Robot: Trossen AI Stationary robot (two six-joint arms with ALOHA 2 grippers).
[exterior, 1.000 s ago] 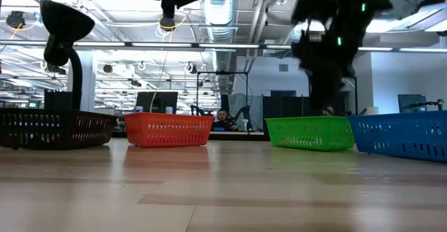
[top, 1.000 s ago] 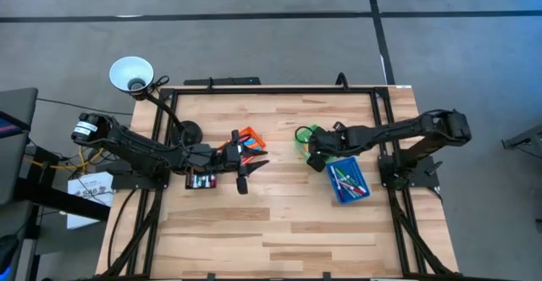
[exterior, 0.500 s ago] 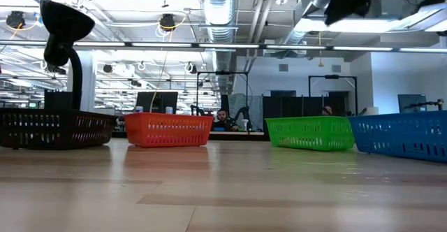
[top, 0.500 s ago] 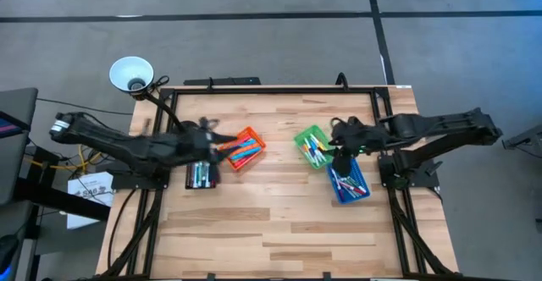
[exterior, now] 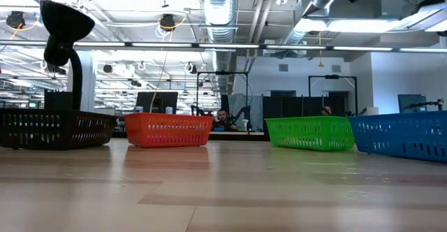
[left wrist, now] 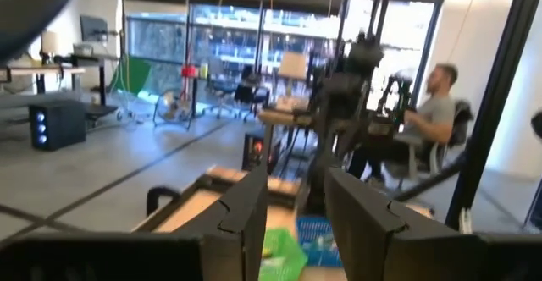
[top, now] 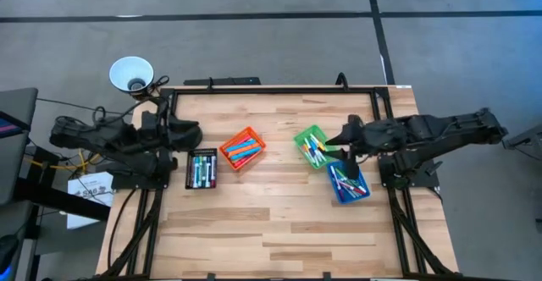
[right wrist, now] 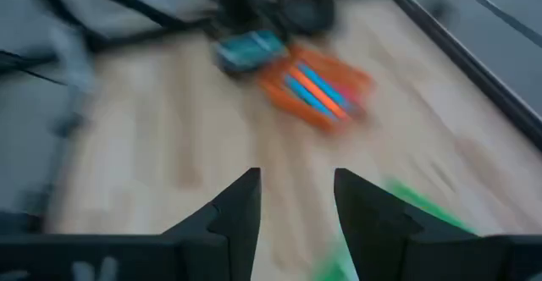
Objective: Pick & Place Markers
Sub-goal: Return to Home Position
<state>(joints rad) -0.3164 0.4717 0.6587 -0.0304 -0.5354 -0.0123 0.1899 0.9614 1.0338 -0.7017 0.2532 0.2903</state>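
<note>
Coloured markers [top: 241, 151] lie in your four bins [top: 339, 199]; left hand [left wrist: 296, 179] hovers at the left edge of the bench and right hand [right wrist: 296, 177] over the green and blue bins, fingers apart.

Blue markers [top: 243, 150], orange bin [top: 224, 150]

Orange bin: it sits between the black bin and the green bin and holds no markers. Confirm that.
Wrong in one respect. The orange bin does sit between the black bin and the green bin, but it is not empty: several markers lie in it. The high view shows this.
</note>
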